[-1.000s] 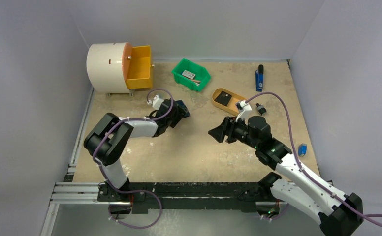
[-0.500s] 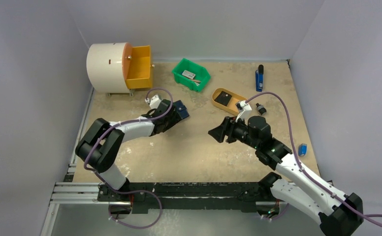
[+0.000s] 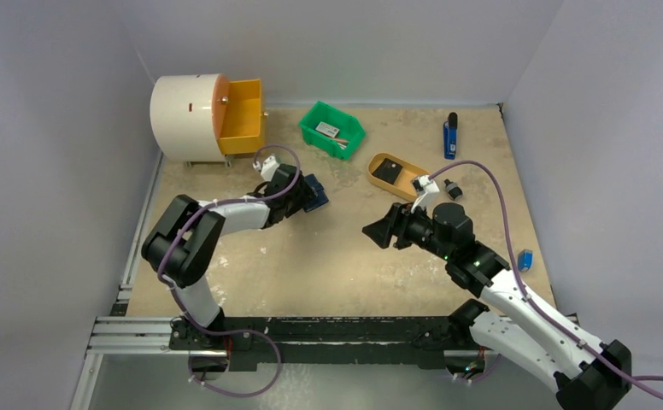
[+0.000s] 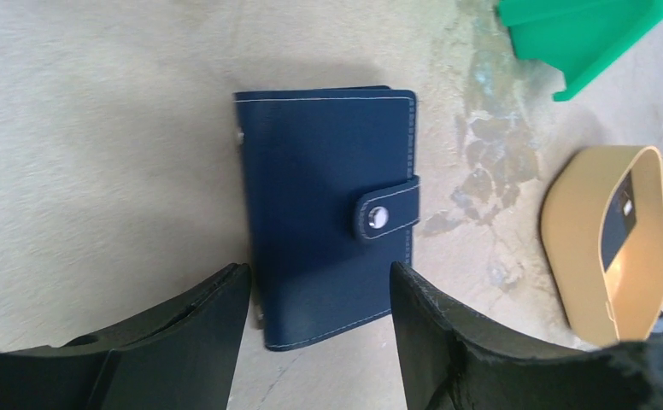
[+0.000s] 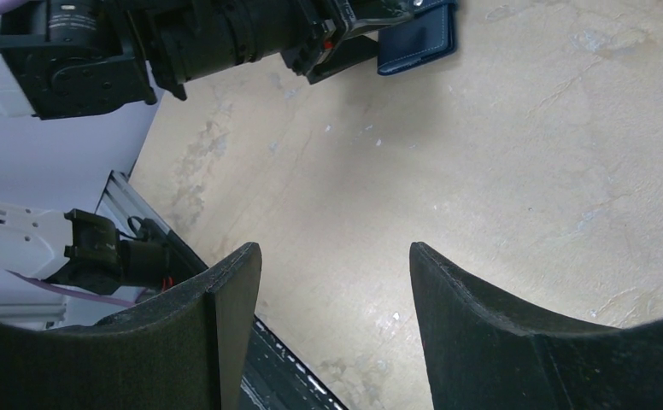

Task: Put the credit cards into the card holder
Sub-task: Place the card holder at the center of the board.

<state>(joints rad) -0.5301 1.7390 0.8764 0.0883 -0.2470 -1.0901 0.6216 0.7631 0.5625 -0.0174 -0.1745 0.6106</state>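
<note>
**Top external view.** The left pincer (image 3: 304, 198) was spread, with its fingers at the near end of the card holder (image 3: 315, 188). The holder lay flat on the table (image 3: 337, 265), left of centre and toward the far edge. The right pincer (image 3: 378, 232) was also spread and held nothing, hanging over the middle of the table with its tips toward the holder; this was probably a waiting pose.

Three containers stood along the far part of the table.
- The green bin (image 3: 331, 128), near the middle of the far edge, held a light flat piece (image 3: 327, 129), possibly one of the credit cards.
- The tan tray (image 3: 378, 162), right of centre, held a flat black square (image 3: 388, 172).
- The orange drawer (image 3: 241, 115) stood pulled out of the white drum (image 3: 184, 117) at the far left corner; its contents could not be made out.

**Left wrist view.** The left pincer (image 4: 319, 282) straddled the lower end of the card holder (image 4: 324, 196), one finger on each long edge. Contact with those edges could not be determined. The snap tab (image 4: 384, 213) was fastened, so the holder would have to be opened before it could take any card. The straddling pose suited grasping or steadying it.

**Right wrist view.** The right pincer (image 5: 332, 256) gaped over bare table. The card holder (image 5: 422, 34) showed at the top, just beside the left arm (image 5: 225, 34).
</note>
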